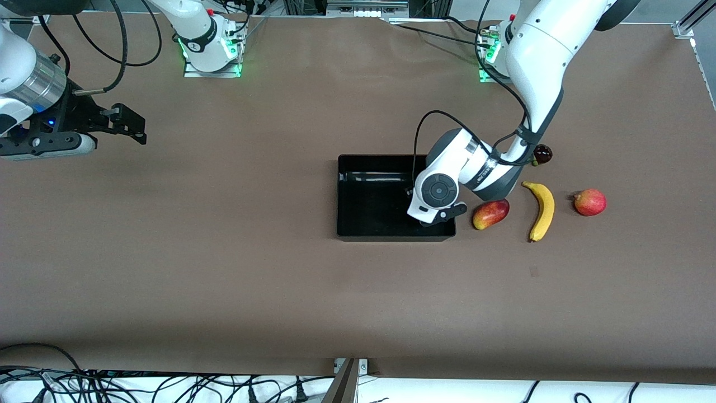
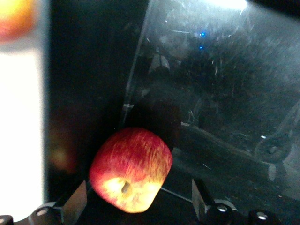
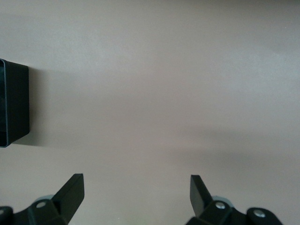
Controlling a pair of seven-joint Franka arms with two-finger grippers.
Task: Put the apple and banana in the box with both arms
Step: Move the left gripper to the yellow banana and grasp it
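The apple [image 2: 131, 168], red with pale yellow streaks, lies in a corner of the black box [image 1: 369, 224], whose glossy floor [image 2: 225, 93] shows in the left wrist view. In the front view the left hand hides the apple. My left gripper [image 1: 442, 219] is down in the box at its left-arm end. It shows again in the left wrist view [image 2: 138, 200], open, with a finger on each side of the apple and a gap to each. The banana [image 1: 541, 210] lies on the table beside the box, toward the left arm's end. My right gripper [image 1: 131, 126] waits open and empty above the table at the right arm's end, and shows in the right wrist view [image 3: 136, 187].
An elongated red-and-yellow fruit [image 1: 490, 214] lies between the box and the banana. A plain red round fruit [image 1: 589, 202] lies past the banana toward the left arm's end. A small dark fruit [image 1: 542, 154] sits by the left arm. The box's corner [image 3: 14, 103] shows in the right wrist view.
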